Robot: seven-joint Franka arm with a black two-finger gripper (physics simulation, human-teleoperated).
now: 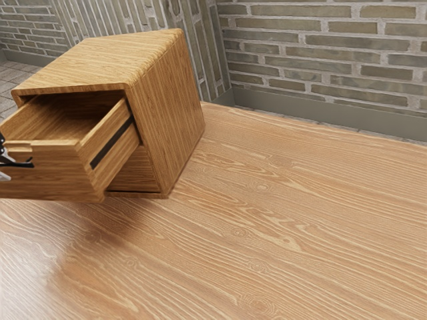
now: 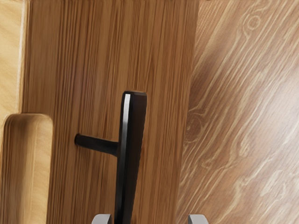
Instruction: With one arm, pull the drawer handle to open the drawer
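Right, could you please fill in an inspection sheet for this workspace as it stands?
Surface: wood-grain table, with the cabinet standing on it.
Job's things: drawer pulled well out of the cabinet; black handle on its front.
Clutter: nothing seen.
Grippers: gripper open, fingertips on either side of the handle, one of them clear of it.
Cables: nothing seen.
Surroundings: grey brick wall behind the table.

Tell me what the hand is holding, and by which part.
Nothing is clamped: the drawer handle lies between the open fingers of the hand, beside one, clear of the other.
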